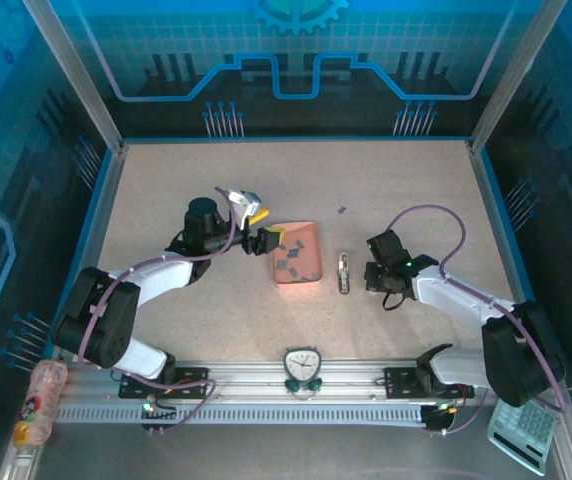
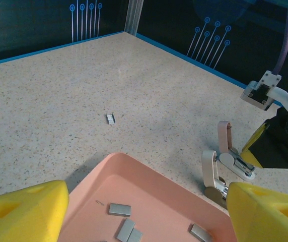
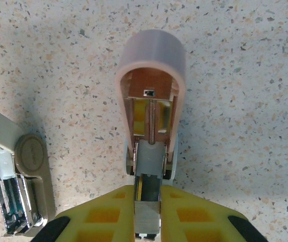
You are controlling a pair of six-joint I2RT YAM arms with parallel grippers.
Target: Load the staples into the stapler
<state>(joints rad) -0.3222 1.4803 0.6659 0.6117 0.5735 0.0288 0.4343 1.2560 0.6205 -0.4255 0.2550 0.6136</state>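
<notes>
The staples (image 2: 120, 209) lie as several small grey strips inside the pink tray (image 2: 134, 171), just under and in front of the left gripper (image 2: 146, 201). Its yellow fingers (image 2: 23, 212) stand wide apart and hold nothing. One single strip (image 2: 111, 119) lies apart on the table (image 2: 58, 101), beyond the tray. To the right of the tray, the right gripper (image 3: 148, 201) holds a grey strip at the magazine of the opened pink stapler (image 3: 151, 60). A second stapler (image 3: 30, 154) lies just beside it.
</notes>
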